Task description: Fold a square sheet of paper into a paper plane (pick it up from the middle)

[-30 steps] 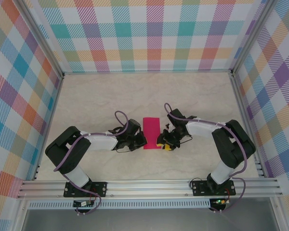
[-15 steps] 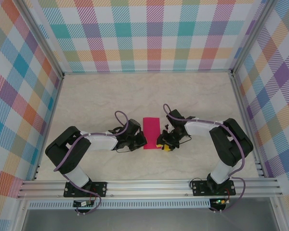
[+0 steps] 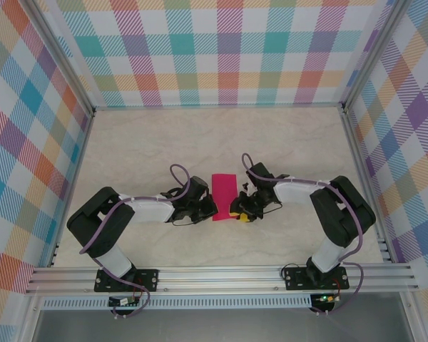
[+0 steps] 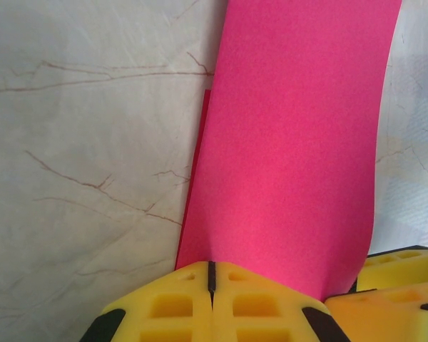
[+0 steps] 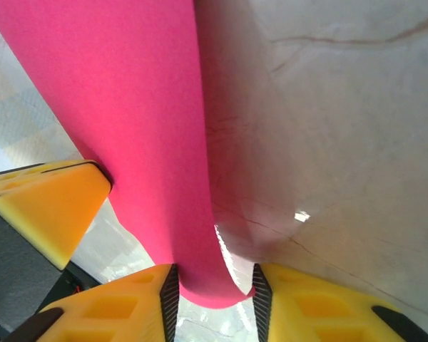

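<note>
Slightly inward the right arm's fingers (image 3: 240, 211) have moved since a second ago; the paper (image 3: 225, 197) has hardly shifted. From above, the folded pink paper lies on the surface (image 3: 143, 149) between both sets of fingers, the left arm's fingers (image 3: 212, 208) at its near left edge. At the left wrist, the fingers (image 4: 210, 303) are pressed together, pinning the paper's (image 4: 292, 149) edge, probably to hold the fold. At the right wrist, the fingers (image 5: 212, 303) stand apart around the paper's (image 5: 121, 100) curled edge, perhaps to guide it.

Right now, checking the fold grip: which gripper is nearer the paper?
Neither; both touch it. Left gripper is shut at the paper's left edge; right gripper straddles its right edge.
</note>
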{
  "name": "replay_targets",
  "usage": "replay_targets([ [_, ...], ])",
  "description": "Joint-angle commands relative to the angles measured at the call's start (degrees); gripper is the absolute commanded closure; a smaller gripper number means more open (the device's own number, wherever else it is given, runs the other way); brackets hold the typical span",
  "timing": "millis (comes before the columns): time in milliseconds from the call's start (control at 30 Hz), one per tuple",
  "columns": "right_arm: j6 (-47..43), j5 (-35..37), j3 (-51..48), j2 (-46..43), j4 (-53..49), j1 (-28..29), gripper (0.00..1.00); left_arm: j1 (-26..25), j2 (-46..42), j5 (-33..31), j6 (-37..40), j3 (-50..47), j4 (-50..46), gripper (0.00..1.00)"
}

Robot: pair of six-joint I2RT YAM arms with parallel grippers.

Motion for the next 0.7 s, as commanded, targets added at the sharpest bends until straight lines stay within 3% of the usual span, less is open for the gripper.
replay_targets([
  [0, 1.6, 0.1, -2.1, -3.7, 4.1, 0.4, 0.62, -0.5, 2.7, -0.5, -0.7, -1.5, -6.1, 0.99],
  [367, 0.6, 3.1, -2.1, -3.8, 12.0, 0.1, 0.6, -0.4, 2.7, -0.3, -0.6, -1.5, -6.0, 0.98],
  [667, 0.7, 1.7, -1.1, -2.5, 10.6, 0.0, 0.62, -0.4, 2.6, -0.3, -0.6, -1.5, -5.9, 0.99],
])
